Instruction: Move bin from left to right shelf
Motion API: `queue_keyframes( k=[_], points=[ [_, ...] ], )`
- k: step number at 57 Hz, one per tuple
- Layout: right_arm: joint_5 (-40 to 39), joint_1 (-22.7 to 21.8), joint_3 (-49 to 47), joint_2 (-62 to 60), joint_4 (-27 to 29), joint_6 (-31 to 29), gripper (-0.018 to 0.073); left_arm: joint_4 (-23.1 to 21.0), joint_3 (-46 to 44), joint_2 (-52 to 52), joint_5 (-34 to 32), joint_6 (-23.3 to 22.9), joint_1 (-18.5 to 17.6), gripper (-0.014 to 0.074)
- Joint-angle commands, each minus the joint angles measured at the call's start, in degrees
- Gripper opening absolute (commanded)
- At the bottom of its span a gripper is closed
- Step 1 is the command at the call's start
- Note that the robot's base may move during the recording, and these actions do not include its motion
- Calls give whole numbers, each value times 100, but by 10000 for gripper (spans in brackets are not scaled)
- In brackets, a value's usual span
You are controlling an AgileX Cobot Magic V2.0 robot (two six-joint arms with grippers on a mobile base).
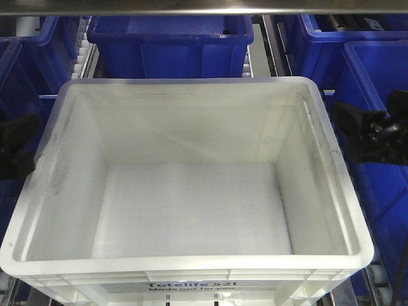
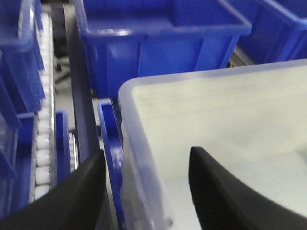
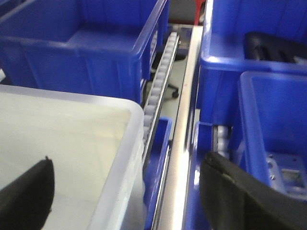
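Note:
An empty white bin (image 1: 185,262) fills the middle of the front view, with a label on its near wall. My left gripper (image 1: 14,152) is at the bin's left wall. In the left wrist view it (image 2: 144,191) is open, with one black finger (image 2: 72,199) outside the bin's wall (image 2: 136,143) and the other inside. My right gripper (image 1: 370,132) is at the bin's right wall. In the right wrist view it (image 3: 129,196) is open and straddles the bin's rim (image 3: 117,158), with wide gaps to both fingers.
A blue bin (image 1: 169,44) stands right behind the white one, and more blue bins (image 1: 376,64) are on the right and left (image 1: 29,51). White roller tracks (image 3: 158,81) and metal rails (image 3: 184,120) run between lanes. A metal shelf bar (image 1: 204,7) crosses the top.

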Motion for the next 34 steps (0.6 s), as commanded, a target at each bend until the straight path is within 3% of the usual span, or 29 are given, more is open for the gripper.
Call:
queue_keyframes(
  k=[1, 8, 16, 23, 34],
  points=[
    [-633, -2, 116, -310, 13, -265, 586, 75, 264, -475, -770, 67, -30, 370],
    [-941, -2, 651, -878, 13, -298, 586, 64, 893, -1219, -900, 83, -30, 370],
    [-1122, -2, 1236, -1670, -17, -298, 586, 54, 1385, -2079, -593, 83, -30, 370],
    [-1072, -2, 1589, -2332, -17, -298, 586, 54, 1462, -2778, -53, 83, -30, 370],
    [-682, -2, 1930, -3074, -24, -325, 586, 74, 1462, -3575, 168, 90, -30, 370]
  ],
)
